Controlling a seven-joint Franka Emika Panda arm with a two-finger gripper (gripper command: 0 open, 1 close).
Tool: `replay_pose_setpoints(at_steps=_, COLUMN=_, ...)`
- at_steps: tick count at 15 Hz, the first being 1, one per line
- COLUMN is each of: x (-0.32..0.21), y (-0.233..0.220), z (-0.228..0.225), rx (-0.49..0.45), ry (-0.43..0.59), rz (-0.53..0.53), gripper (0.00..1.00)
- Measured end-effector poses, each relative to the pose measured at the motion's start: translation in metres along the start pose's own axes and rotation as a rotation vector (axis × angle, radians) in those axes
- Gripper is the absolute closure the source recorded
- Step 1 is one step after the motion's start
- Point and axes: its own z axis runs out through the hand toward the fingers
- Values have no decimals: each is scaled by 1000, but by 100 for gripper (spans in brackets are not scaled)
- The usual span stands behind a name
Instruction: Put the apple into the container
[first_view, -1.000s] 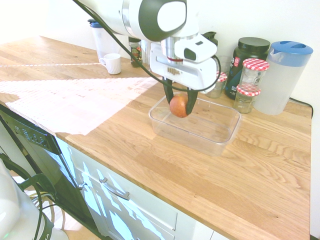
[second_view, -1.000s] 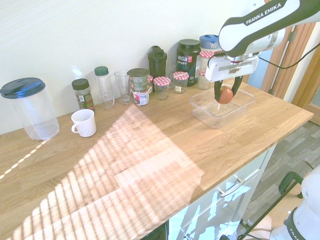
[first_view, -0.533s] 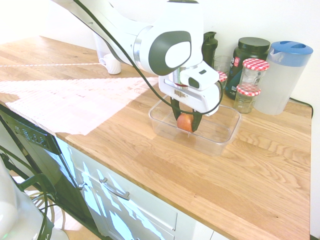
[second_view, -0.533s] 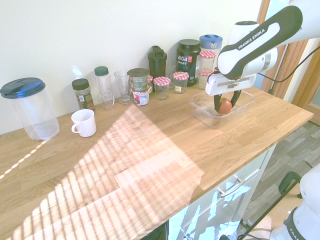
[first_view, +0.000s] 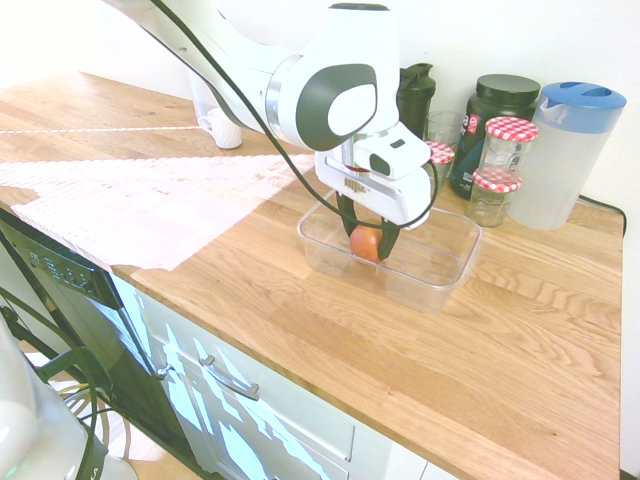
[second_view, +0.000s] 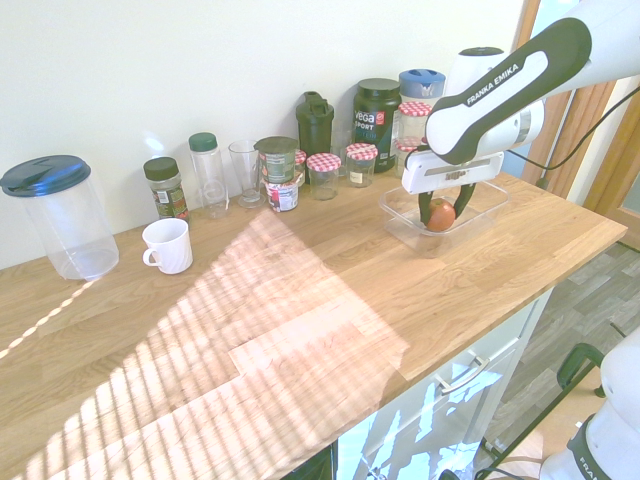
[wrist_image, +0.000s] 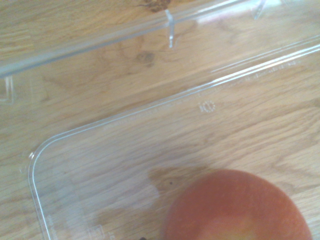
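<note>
Claw lowered inside the clear container, dark fingers flanking the apple on both sides; apparently clenched on the fruit, though contact of the finger pads not sharply visible. Apple well below the container's rim, at or just above its floor, toward the end nearer the arm. Same seen from the opposite side: claw down in the container, apple between the fingers. In the wrist view, reddish-orange apple large and close, over the transparent container floor, wood grain showing through the plastic, one rounded corner of the tub in sight.

Container standing on the wooden worktop, set back from its front edge. Just behind the container, along the wall: two glass jars with red-checked lids stacked, a dark supplement tub, a black shaker bottle, and a tall translucent pitcher with blue lid furthest out. White mug well apart from the container, further along the worktop, with spice bottles and a drinking glass near it. Second large pitcher with dark lid at the far end. Striped sunlight across the middle of the worktop.
</note>
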Motion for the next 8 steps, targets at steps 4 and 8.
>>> replay_pose_setpoints(at_steps=4, x=3, y=-5, z=-24, rx=23, ry=12, rz=-20, gripper=0)
replay_pose_setpoints(at_steps=8, x=-62, y=-32, z=-159, rx=63, ry=-25, rz=-244, gripper=0)
